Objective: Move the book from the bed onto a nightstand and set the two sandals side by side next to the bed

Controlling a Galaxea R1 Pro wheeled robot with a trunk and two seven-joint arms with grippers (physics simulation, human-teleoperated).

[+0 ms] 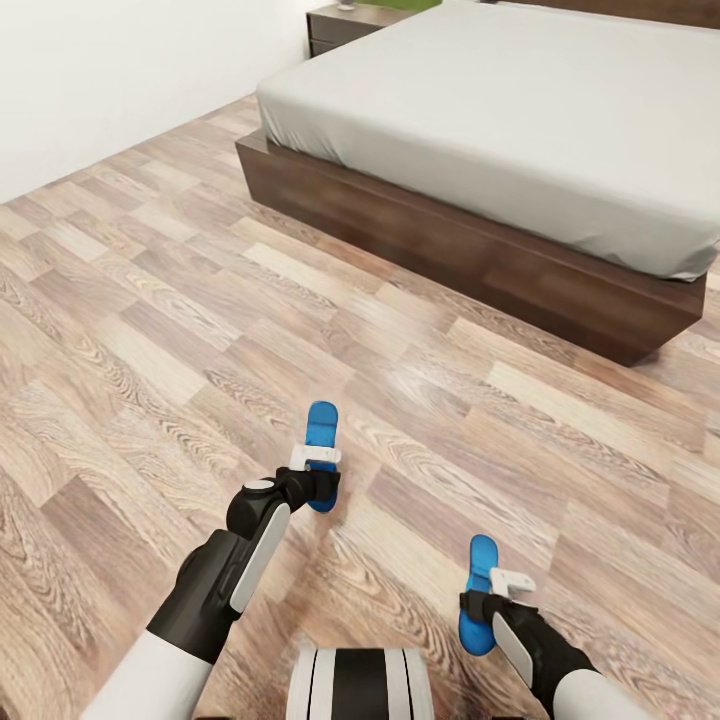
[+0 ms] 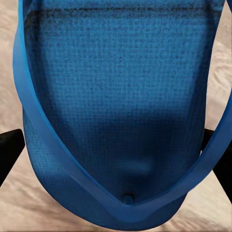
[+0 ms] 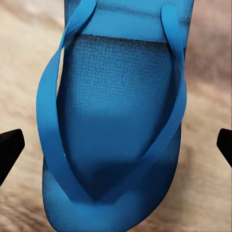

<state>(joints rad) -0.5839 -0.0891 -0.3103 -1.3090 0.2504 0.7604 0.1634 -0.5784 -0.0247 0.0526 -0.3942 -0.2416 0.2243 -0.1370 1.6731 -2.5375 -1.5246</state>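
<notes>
Two bright blue sandals show over the wood floor in front of the bed (image 1: 470, 250). My left gripper (image 1: 316, 470) is shut on one sandal (image 1: 322, 424); close up, that sandal (image 2: 121, 96) spans the gap, its edges against both fingertips (image 2: 10, 153). My right gripper (image 1: 497, 592) is over the other sandal (image 1: 482, 560). In the right wrist view this sandal (image 3: 118, 125) lies between the fingertips (image 3: 9, 150), with strips of floor at either side, so the jaws stand open. The book is out of view.
The light-grey mattress (image 1: 520, 120) sits on the dark wood frame ahead and to the right. A dark nightstand (image 1: 345, 25) stands at the bed's far left corner against the white wall. Plank floor stretches between me and the bed.
</notes>
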